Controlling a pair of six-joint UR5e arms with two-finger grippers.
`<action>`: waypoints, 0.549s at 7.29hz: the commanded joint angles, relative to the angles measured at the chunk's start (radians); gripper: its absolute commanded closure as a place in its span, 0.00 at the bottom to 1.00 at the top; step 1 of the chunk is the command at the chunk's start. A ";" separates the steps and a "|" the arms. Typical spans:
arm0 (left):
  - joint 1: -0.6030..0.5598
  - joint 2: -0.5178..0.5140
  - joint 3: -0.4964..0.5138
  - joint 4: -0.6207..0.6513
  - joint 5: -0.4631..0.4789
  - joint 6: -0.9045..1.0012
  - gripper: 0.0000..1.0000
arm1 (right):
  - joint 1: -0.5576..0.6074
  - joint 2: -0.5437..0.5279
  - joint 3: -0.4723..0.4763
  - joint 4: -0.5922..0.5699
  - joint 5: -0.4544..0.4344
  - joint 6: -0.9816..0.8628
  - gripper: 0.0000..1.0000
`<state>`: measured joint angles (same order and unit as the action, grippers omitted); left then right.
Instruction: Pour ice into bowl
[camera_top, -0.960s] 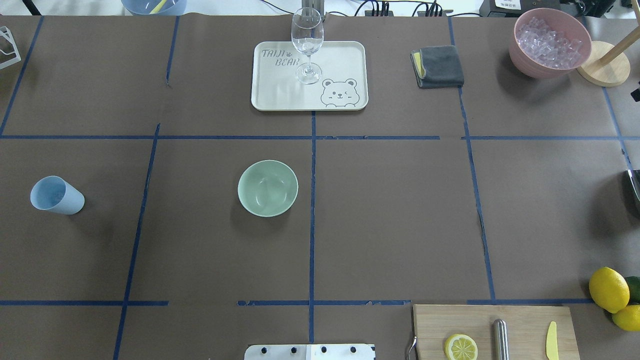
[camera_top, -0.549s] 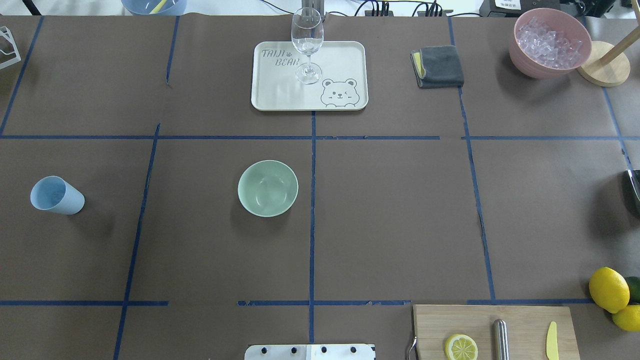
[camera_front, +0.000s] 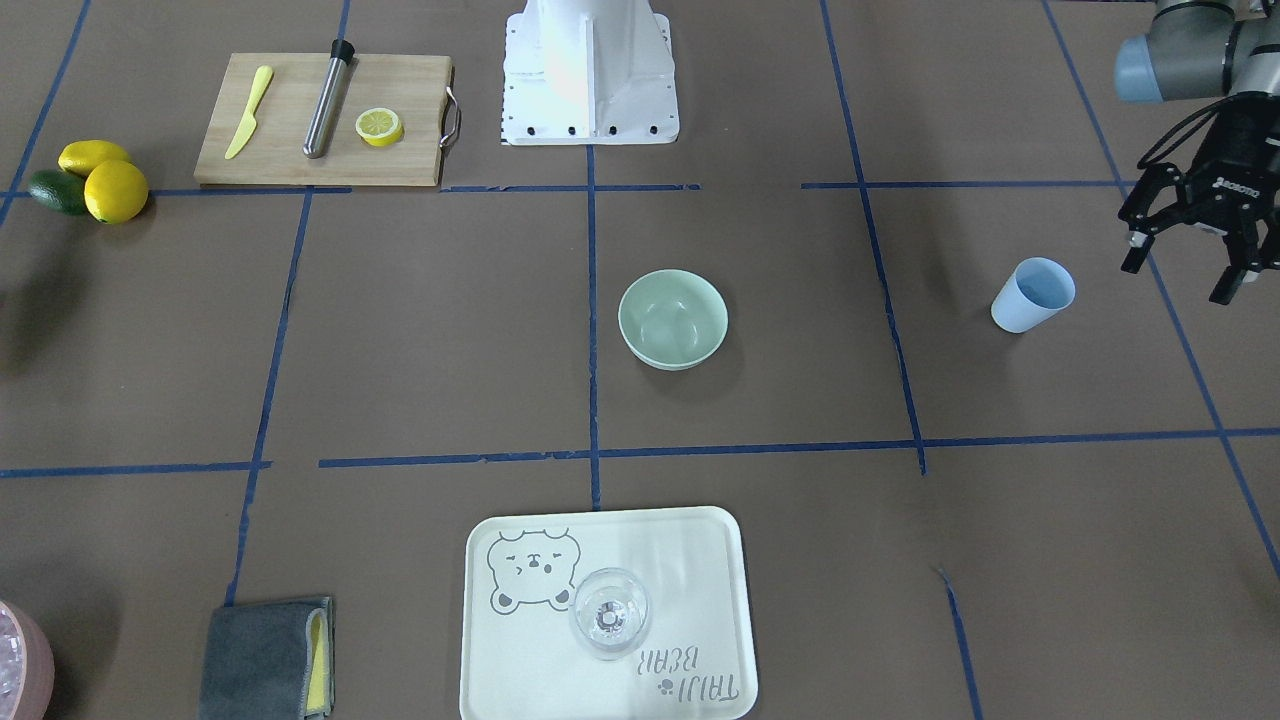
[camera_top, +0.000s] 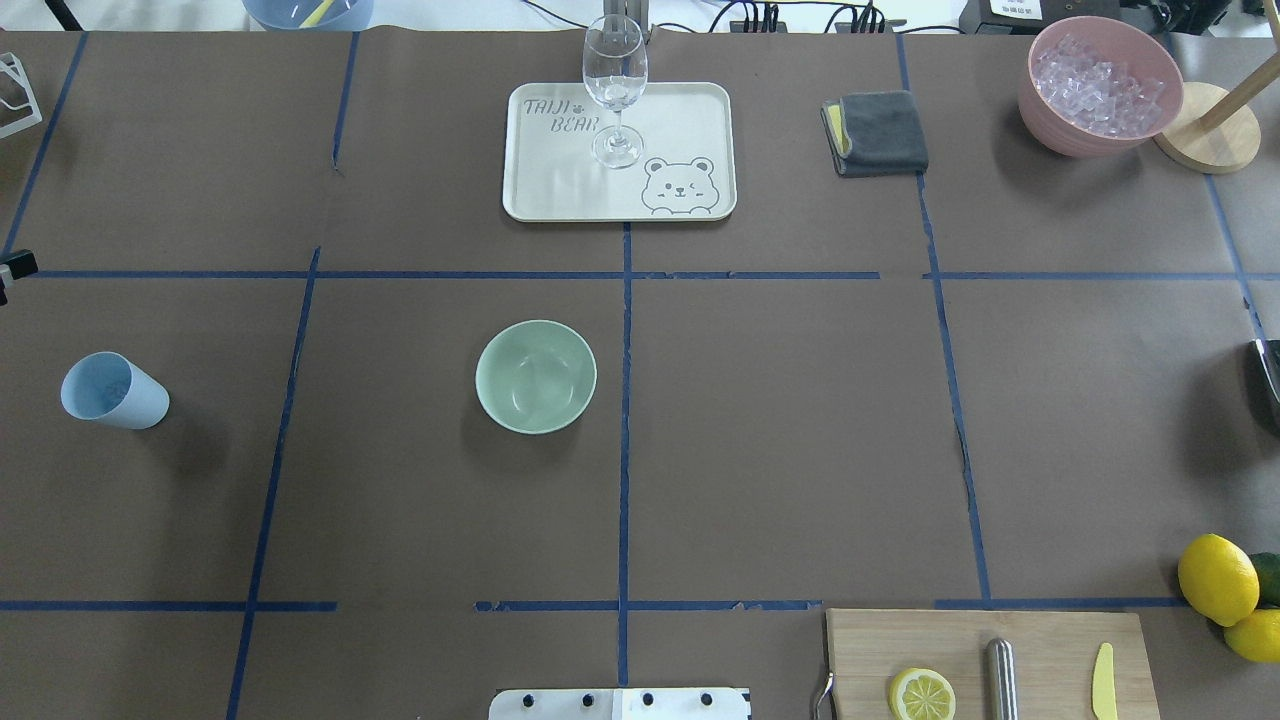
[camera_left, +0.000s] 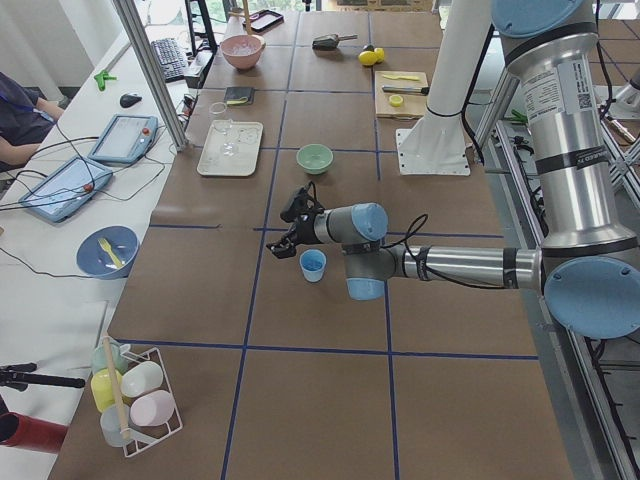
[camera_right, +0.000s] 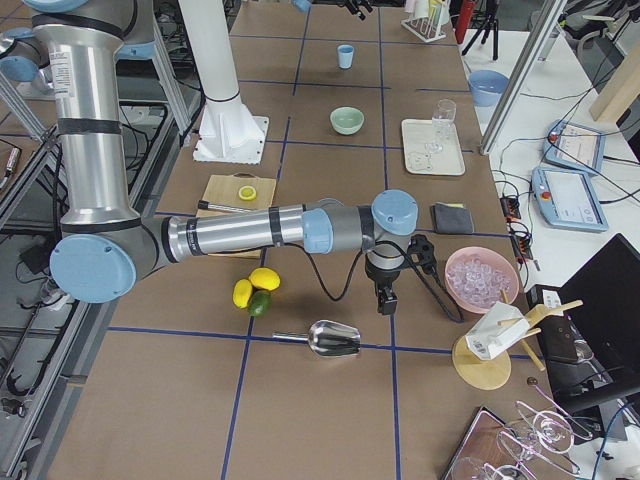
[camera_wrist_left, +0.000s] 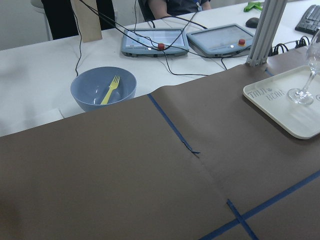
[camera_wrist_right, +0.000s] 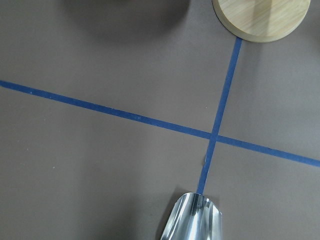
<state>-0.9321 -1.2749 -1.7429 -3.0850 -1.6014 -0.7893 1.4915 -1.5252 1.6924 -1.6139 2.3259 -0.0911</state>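
The pale mint-green bowl (camera_top: 536, 376) (camera_front: 672, 318) stands upright and holds nothing, near the table's middle. Clear ice (camera_top: 1095, 78) fills a pink container (camera_top: 1040, 110) at the far right corner. A light blue cup (camera_top: 112, 392) (camera_front: 1032, 294) stands on the left side; I cannot make out its contents. My left gripper (camera_front: 1180, 268) hangs open just beside the cup, holding nothing. My right gripper (camera_right: 388, 298) shows only in the exterior right view, near the pink container and above a metal scoop (camera_right: 335, 338); it is open.
A cream bear tray (camera_top: 690, 110) carries a wine glass (camera_top: 614, 85) at the far middle. A grey cloth (camera_top: 878, 132) lies right of it. A cutting board (camera_top: 1040, 640) with lemon half, muddler and knife sits near the base, lemons (camera_top: 1217, 578) beside it.
A black tip of my left gripper has come into the overhead view at its left edge. A dark part at the right edge, seen one second ago, has left that view.
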 joint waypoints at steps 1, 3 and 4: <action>0.171 0.103 -0.001 -0.128 0.269 -0.057 0.00 | 0.009 -0.009 0.001 0.000 0.001 0.001 0.00; 0.373 0.127 0.002 -0.136 0.546 -0.147 0.00 | 0.013 -0.019 0.007 0.000 0.000 -0.001 0.00; 0.466 0.131 0.015 -0.130 0.669 -0.177 0.00 | 0.018 -0.030 0.019 0.000 0.000 -0.001 0.00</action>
<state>-0.5862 -1.1532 -1.7386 -3.2162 -1.0937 -0.9226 1.5049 -1.5442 1.7006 -1.6137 2.3257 -0.0915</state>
